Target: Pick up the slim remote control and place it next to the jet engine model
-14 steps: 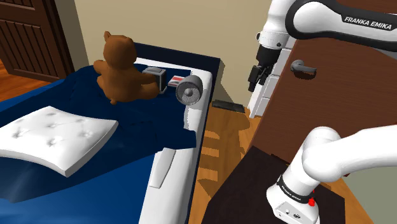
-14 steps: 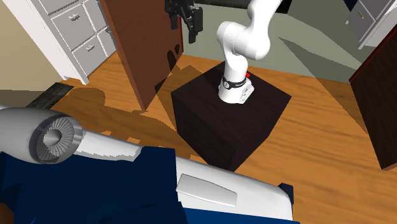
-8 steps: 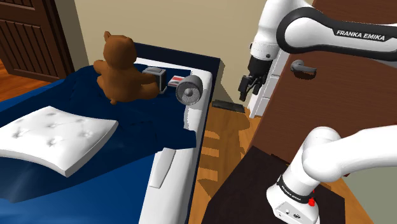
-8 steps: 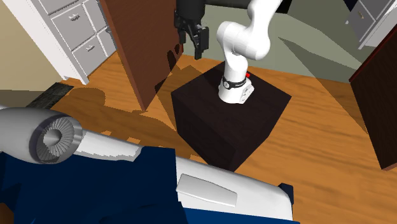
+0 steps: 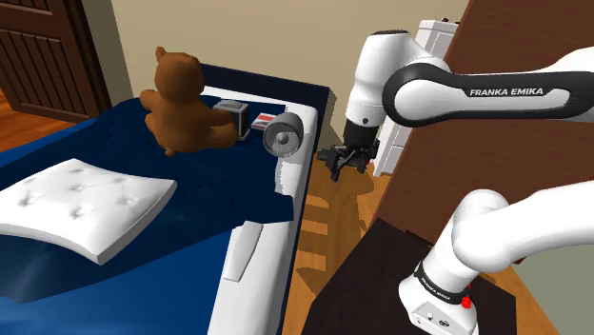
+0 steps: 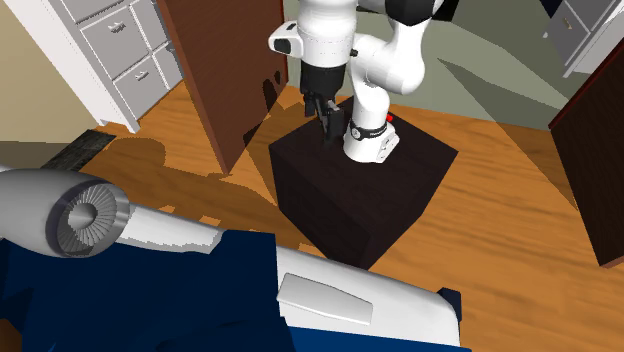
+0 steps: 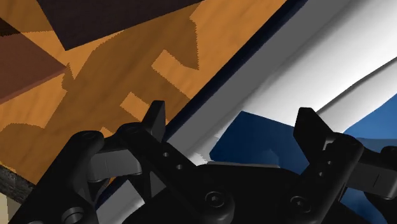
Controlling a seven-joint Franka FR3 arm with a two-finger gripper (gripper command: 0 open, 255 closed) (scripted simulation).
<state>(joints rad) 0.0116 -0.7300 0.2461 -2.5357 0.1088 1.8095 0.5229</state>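
Observation:
A slim white remote control (image 5: 245,252) lies flat on the bed's white side strip, and it appears again in the second exterior view (image 6: 325,298). The grey jet engine model (image 5: 283,134) lies on its side at the bed's far corner, its fan facing outward (image 6: 75,222). My black gripper (image 5: 341,163) hangs open above the wooden floor just off that corner, at the shoulder view's right of the engine and well beyond the remote. From the second exterior view the gripper (image 6: 325,114) points down in front of the stand. In the wrist view the fingers stand wide apart around nothing (image 7: 232,124).
A brown teddy bear (image 5: 181,105) and a grey box (image 5: 231,114) sit beside the engine. A white pillow (image 5: 76,205) lies on the blue cover. A brown door (image 6: 215,70) stands beside the arm, near the dark stand (image 6: 360,190). A dark flat strip (image 6: 75,150) lies on the floor.
The arm has swung down from beside the door toward the bed's corner, bringing the gripper much lower and nearer the engine. The fingers stayed open; nothing on the bed moved.

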